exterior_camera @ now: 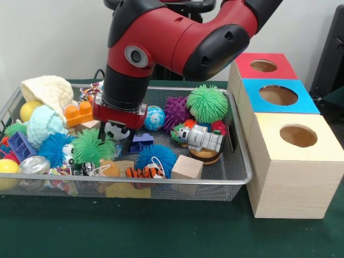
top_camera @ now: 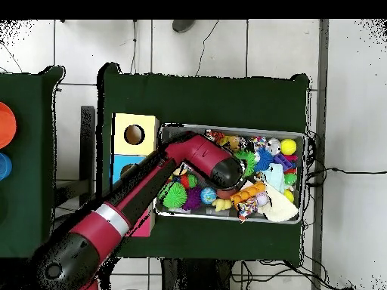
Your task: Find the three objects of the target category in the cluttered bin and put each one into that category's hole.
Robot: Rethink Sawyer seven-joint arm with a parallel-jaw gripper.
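Clutter fills the mesh bin (exterior_camera: pixel 236 180) in the front view; the end effector (exterior_camera: pixel 117 130) is down among the toys over a black-and-white ball (exterior_camera: pixel 116 130), and its fingers are apart; the target category is not evident, so the task's things stay unidentified; green pom (exterior_camera: pixel 207 103) looks soft and light, best pinched through its spikes; wood block (exterior_camera: pixel 187 167) looks stiff, best taken by flat sides; three holed boxes (exterior_camera: pixel 293 161) stand beside the bin. Overhead, the arm (top_camera: pixel 136 200) hides the end effector; the yellow box (top_camera: pixel 134 134) touches the bin's rim (top_camera: pixel 227 128).
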